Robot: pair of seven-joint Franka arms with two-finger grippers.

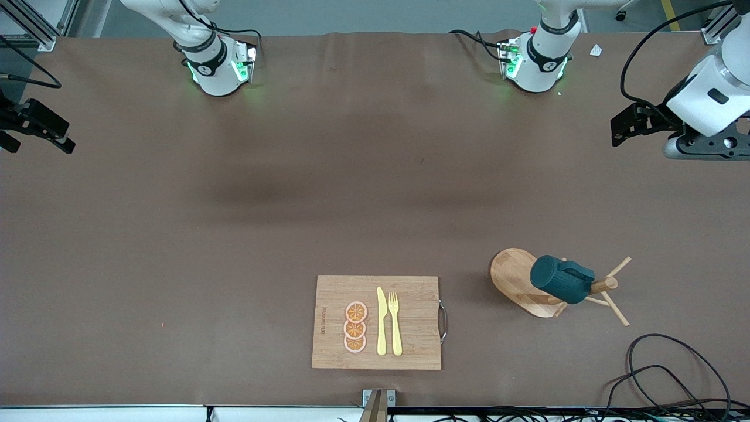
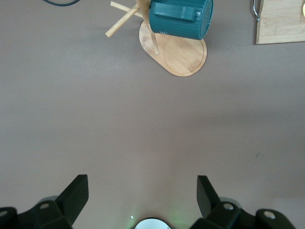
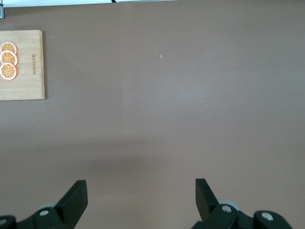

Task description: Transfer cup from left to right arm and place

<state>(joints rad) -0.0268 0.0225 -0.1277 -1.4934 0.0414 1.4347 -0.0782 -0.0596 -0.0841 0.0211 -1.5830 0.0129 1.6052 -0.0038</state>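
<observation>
The dark teal ribbed cup hangs tilted on a peg of a wooden mug rack, close to the front camera toward the left arm's end of the table. The left wrist view shows the cup above the rack's oval base. My left gripper hovers open and empty over bare table at its own end, well apart from the cup; its jaws stand wide. My right gripper waits open and empty over bare table at the right arm's end.
A bamboo cutting board with a metal handle lies near the front edge, beside the rack. On it are three orange slices, a yellow knife and a yellow fork. Black cables coil at the corner near the rack.
</observation>
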